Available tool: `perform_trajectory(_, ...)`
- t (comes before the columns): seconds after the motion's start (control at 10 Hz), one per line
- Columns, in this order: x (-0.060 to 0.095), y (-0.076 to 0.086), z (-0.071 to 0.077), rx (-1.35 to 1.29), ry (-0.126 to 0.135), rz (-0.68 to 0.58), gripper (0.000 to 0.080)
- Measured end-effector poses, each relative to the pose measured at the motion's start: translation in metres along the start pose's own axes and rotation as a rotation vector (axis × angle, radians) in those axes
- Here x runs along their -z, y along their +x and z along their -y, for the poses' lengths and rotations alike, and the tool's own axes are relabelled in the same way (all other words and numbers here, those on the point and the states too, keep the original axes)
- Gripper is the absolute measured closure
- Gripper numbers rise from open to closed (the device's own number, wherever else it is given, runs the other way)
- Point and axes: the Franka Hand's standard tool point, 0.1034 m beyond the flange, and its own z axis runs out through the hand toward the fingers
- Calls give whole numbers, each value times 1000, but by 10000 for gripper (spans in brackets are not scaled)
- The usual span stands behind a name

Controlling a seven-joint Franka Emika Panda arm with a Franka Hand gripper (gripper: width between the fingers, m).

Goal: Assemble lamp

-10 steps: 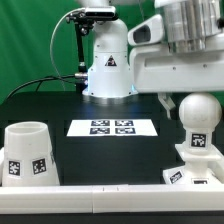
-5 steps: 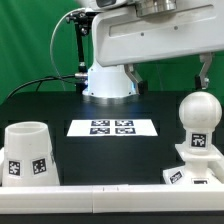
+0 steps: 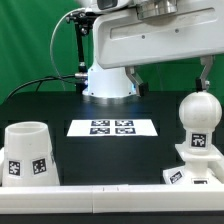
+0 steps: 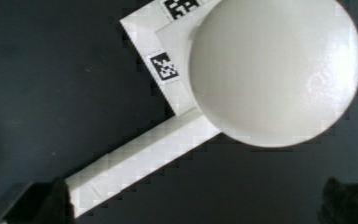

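Observation:
The lamp bulb (image 3: 198, 115), round-headed and white, stands upright on the blocky square base (image 3: 196, 166) at the exterior view's right. The cone shade (image 3: 27, 152) stands apart at the left front. My gripper (image 3: 168, 72) hangs just above the bulb, open and empty, with one dark finger (image 3: 205, 68) showing over the bulb. In the wrist view the bulb head (image 4: 274, 70) is seen from above, just beyond my open gripper (image 4: 194, 205). A tag of the base (image 4: 165, 66) shows beside the head.
The marker board (image 3: 112, 127) lies flat in the middle of the black table. A white rail (image 3: 100, 190) runs along the front edge and also shows in the wrist view (image 4: 140, 165). The robot's pedestal (image 3: 108, 70) stands at the back.
The arm has risen above the bulb and swung toward the exterior view's left. In the last half second only the arm moved. Bulb, base and shade stayed put.

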Motion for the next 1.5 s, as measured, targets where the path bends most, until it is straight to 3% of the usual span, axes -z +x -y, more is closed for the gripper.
perform_trajectory(0.3, 15, 28, -67, 210, -35, 16, 101)
perform_trajectory(0.5, 15, 51, -97, 290, -78, -71, 101)
perform_trajectory(0.6, 11, 52, -104, 277, -65, -57, 101)
perform_trajectory(1.0, 10, 51, -103, 283, -68, -56, 101)
perform_trajectory(1.2, 3, 58, -132, 322, -84, -46, 101)
perform_trajectory(1.5, -14, 62, -151, 308, -99, -45, 101)
